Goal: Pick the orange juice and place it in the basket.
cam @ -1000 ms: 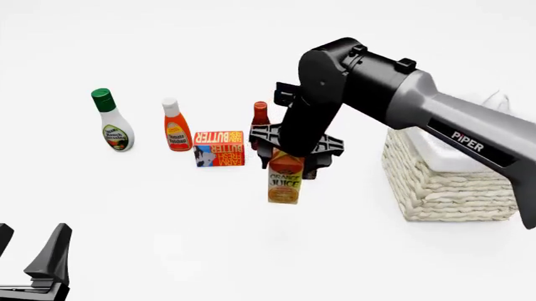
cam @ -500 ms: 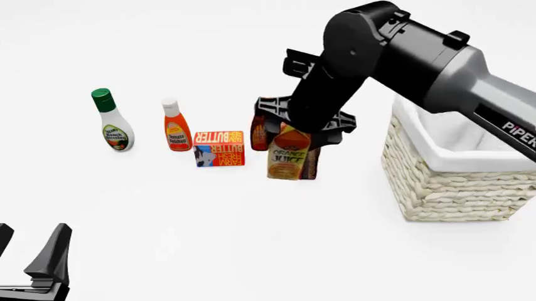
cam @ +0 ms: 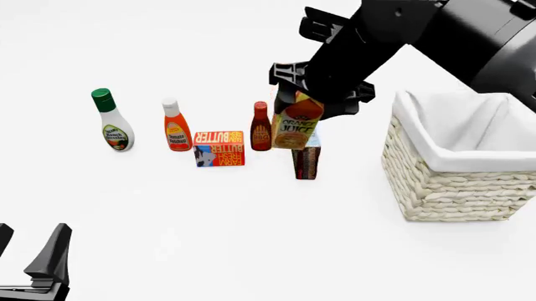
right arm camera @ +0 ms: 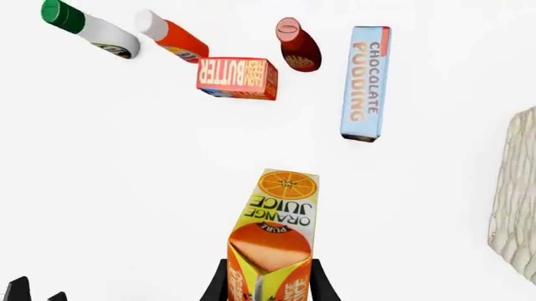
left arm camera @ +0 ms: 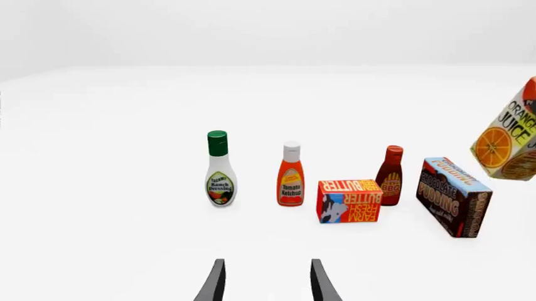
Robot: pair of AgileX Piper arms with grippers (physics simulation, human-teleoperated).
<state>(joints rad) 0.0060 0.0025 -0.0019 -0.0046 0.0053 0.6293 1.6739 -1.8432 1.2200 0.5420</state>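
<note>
The orange juice (cam: 297, 121) is a small orange and yellow gable-top carton, lifted off the table and tilted. My right gripper (cam: 312, 94) is shut on its top; in the right wrist view the carton (right arm camera: 275, 232) sits between the two fingers. It also shows at the edge of the left wrist view as the orange juice (left arm camera: 509, 137). The basket (cam: 459, 182), cream wicker with white lining, stands on the table to the right of the carton. My left gripper (cam: 29, 263) rests open near the front left corner, far from everything; its fingers (left arm camera: 216, 282) hold nothing.
A row of groceries stands behind and below the carton: ranch dressing bottle (cam: 110, 120), orange tomato bottle (cam: 175, 125), butter box (cam: 218, 148), dark BBQ bottle (cam: 261, 127) and chocolate pudding box (cam: 307, 160). The basket wall (right arm camera: 515, 200) lies at the edge of the right wrist view.
The right gripper has lifted the orange juice up off the table and carried it slightly right, toward the basket. The left arm has not moved.
</note>
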